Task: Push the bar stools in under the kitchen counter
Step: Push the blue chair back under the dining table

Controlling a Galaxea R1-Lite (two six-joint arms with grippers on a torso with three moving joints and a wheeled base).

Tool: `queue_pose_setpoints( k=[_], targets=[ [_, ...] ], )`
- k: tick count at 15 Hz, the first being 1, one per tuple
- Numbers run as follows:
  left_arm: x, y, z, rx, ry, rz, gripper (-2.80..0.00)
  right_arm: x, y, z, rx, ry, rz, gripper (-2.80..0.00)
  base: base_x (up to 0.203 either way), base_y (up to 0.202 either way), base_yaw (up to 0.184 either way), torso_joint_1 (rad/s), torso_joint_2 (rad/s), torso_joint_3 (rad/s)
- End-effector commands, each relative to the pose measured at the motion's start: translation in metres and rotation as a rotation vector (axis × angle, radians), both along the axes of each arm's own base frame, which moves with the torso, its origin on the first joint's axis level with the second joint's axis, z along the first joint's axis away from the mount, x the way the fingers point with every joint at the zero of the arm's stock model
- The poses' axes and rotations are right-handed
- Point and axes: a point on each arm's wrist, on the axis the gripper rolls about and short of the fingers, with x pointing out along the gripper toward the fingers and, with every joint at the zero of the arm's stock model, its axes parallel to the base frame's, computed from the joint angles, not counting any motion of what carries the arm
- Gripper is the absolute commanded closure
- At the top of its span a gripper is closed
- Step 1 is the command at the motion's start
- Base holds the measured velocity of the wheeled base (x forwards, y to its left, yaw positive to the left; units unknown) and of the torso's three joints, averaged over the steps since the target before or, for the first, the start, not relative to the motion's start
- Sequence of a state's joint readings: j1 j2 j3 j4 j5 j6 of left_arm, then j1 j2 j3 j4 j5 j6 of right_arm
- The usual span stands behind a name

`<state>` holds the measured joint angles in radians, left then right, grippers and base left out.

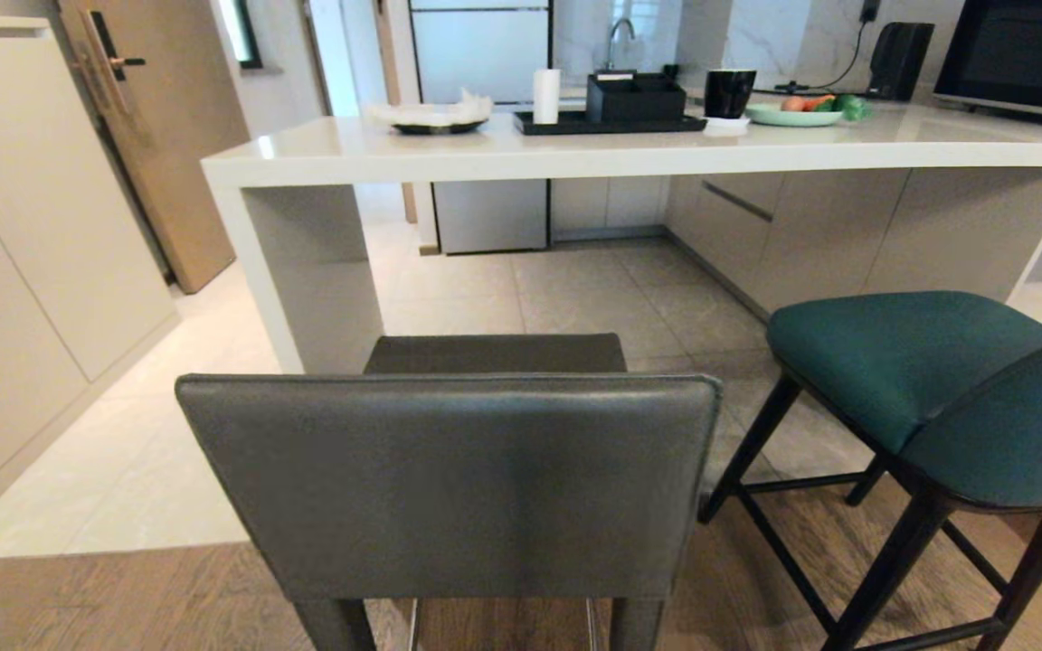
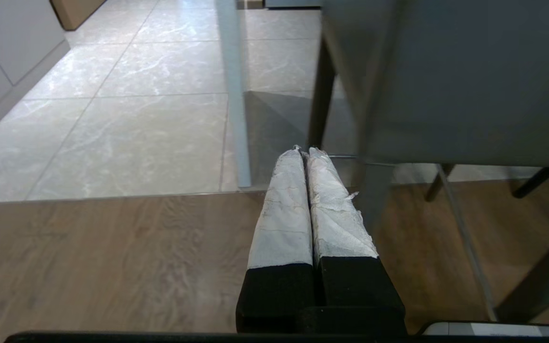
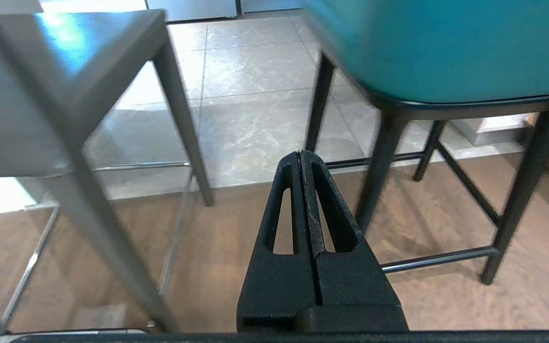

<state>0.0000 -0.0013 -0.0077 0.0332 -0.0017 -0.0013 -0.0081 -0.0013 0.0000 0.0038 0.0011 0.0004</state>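
Note:
A grey bar stool (image 1: 449,479) with a low rectangular back stands right in front of me, its seat short of the white kitchen counter (image 1: 575,154). To its right a teal bar stool (image 1: 919,380) with black legs stands angled, also out from the counter. Neither arm shows in the head view. My left gripper (image 2: 304,151) hangs low beside the grey stool (image 2: 446,81), shut and empty, its fingers wrapped in white. My right gripper (image 3: 301,153) hangs low between the grey stool (image 3: 41,95) and the teal stool (image 3: 436,47), shut on nothing.
The counter's white end panel (image 1: 304,271) stands at the left. On top are a black tray (image 1: 611,122), a plate (image 1: 435,116), a cup (image 1: 727,92) and a green dish (image 1: 792,114). White cabinets (image 1: 23,253) line the left wall. Wood floor meets tiles beneath the stools.

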Motion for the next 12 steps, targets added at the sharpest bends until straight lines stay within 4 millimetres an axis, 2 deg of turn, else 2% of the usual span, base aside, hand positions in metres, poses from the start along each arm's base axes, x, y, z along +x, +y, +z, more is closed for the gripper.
queue_pose_setpoints(
  k=[1,12],
  targets=[
    [0.0001,0.0,0.0,0.0,0.002,0.0,0.0,0.0001,0.0,-0.0005,0.0,0.002,0.001,0.0,0.0,-0.199,0.0,-0.001,0.0,0.005],
    [0.0001,0.0,0.0,0.0,0.002,0.0,0.0,0.0001,0.0,-0.0004,0.0,0.002,0.0,0.0,0.0,-0.194,0.002,0.003,0.0,0.002]
  ],
)
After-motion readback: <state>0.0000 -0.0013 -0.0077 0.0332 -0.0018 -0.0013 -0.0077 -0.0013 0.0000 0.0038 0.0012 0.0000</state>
